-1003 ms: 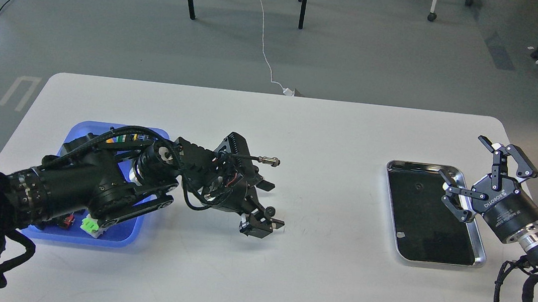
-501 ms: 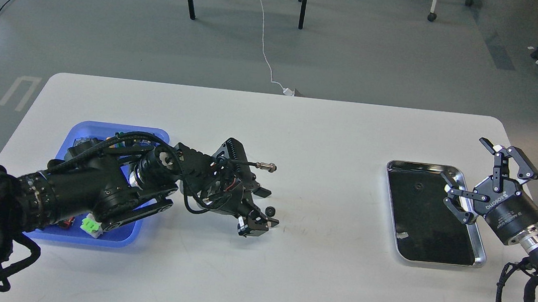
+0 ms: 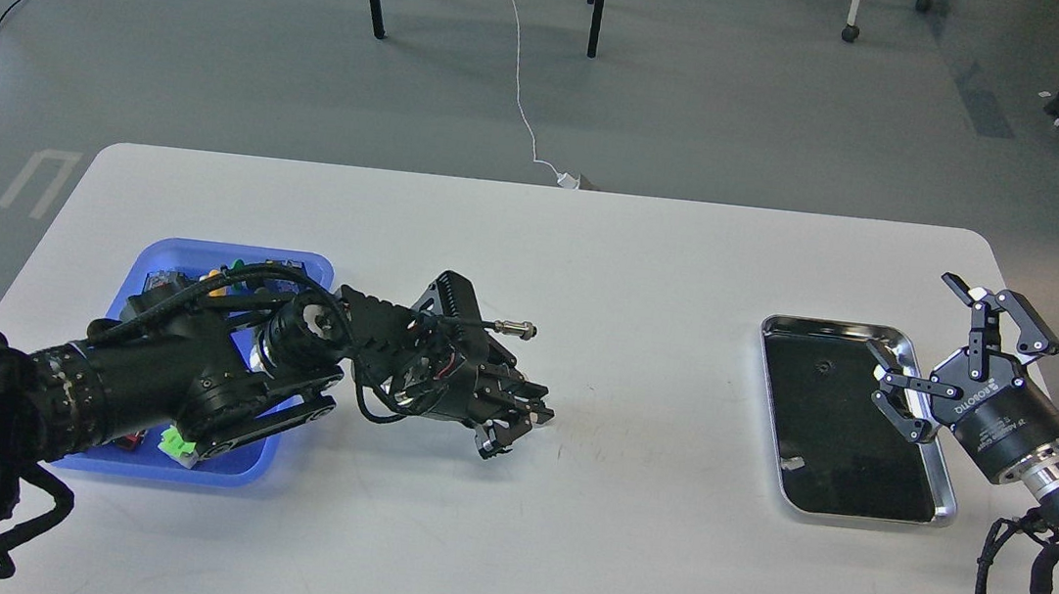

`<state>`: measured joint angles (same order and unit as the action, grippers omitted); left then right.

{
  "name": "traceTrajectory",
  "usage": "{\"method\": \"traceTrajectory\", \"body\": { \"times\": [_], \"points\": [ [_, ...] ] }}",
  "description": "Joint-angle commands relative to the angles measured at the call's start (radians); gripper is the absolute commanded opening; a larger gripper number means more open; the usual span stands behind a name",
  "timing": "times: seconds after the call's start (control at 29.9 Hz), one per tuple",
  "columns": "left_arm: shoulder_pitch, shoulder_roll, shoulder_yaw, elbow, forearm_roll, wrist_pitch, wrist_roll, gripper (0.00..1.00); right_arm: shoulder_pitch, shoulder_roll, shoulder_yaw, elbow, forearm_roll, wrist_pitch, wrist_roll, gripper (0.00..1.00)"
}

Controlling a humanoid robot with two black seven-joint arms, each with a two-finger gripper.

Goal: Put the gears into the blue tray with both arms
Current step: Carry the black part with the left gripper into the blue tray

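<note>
The blue tray (image 3: 161,260) lies at the table's left, largely covered by my left arm. My left gripper (image 3: 514,420) reaches out to the right of the tray, low over the white table, its fingers drawn together on a small black gear (image 3: 532,414) that barely shows between them. My right gripper (image 3: 911,316) hovers open and empty over the right rim of the silver tray (image 3: 945,479). A tiny dark round thing (image 3: 822,367), possibly another gear, sits on that tray's dark inside.
Coloured switches, among them a green one (image 3: 177,443) and a red one (image 3: 131,438), lie in the blue tray under my left arm. A white speck (image 3: 793,460) rests in the silver tray. Chair legs and cables stand on the floor beyond the table.
My left gripper's fingers closed around the gear that lay between them, and the gripper shifted slightly left. The right gripper barely moved.
</note>
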<state>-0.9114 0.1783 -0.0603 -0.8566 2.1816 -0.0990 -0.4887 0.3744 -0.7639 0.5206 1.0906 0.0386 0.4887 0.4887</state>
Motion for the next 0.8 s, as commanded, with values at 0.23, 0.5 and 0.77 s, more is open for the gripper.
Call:
{"method": "traceTrajectory", "body": {
  "times": [0.23, 0.5, 0.77],
  "points": [
    [-0.089, 0.258, -0.004, -0.172, 0.000, -0.033, 0.000, 0.12, -0.002, 0.011, 0.001, 0.000, 0.000, 0.000, 0.000, 0.99],
    [-0.060, 0.601, -0.001, -0.370, 0.000, -0.157, 0.000, 0.12, 0.000, 0.023, -0.002, 0.000, 0.000, 0.000, 0.000, 0.98],
    [-0.012, 0.739, 0.000, -0.360, 0.000, -0.159, 0.000, 0.13, 0.000, 0.023, -0.007, 0.002, 0.000, 0.000, 0.000, 0.98]
  ]
}}
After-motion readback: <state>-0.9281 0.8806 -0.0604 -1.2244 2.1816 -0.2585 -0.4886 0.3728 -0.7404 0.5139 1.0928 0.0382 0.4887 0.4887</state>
